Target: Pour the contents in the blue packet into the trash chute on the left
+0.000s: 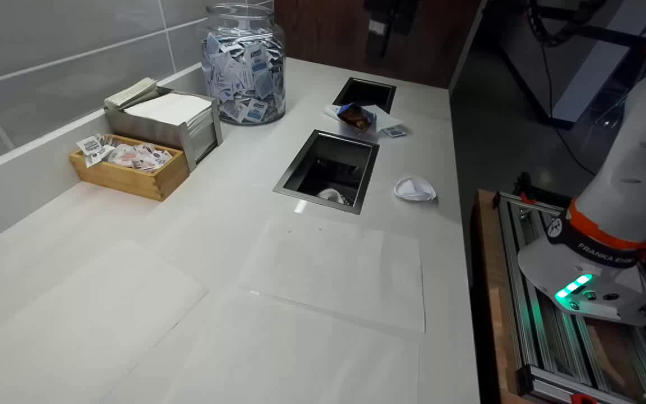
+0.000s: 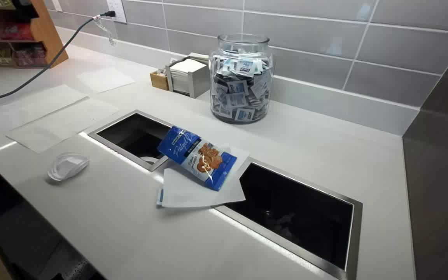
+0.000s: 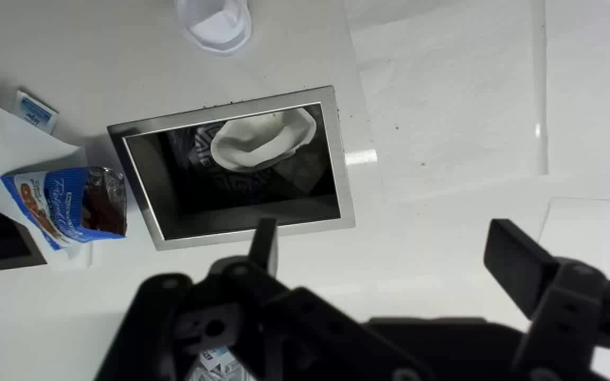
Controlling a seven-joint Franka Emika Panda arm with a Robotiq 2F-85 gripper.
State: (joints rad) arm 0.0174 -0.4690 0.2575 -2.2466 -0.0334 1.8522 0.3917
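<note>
The blue packet lies on a white paper on the counter between two cut-outs, in both exterior views (image 1: 355,116) (image 2: 196,155) and the wrist view (image 3: 64,206). Its mouth is open, with a silvery lining and brown inside, and faces the chute. The trash chute, steel-framed and dark inside, is beside it, in both exterior views (image 1: 317,202) (image 2: 121,151) and the wrist view (image 3: 338,159). A white bowl (image 3: 265,140) lies in it. My gripper (image 3: 382,246) is open and empty above the counter, beside the chute, away from the packet. Its dark fingers seem to show at an exterior view's top edge (image 1: 380,36).
Another cut-out (image 2: 358,233) is on the packet's far side. A round, clear-white plastic cup or lid sits near the counter's front edge. A glass jar (image 1: 244,67), napkin holder (image 1: 202,129) and wooden box (image 1: 127,174) stand along the wall. Paper sheets (image 1: 340,269) lie flat.
</note>
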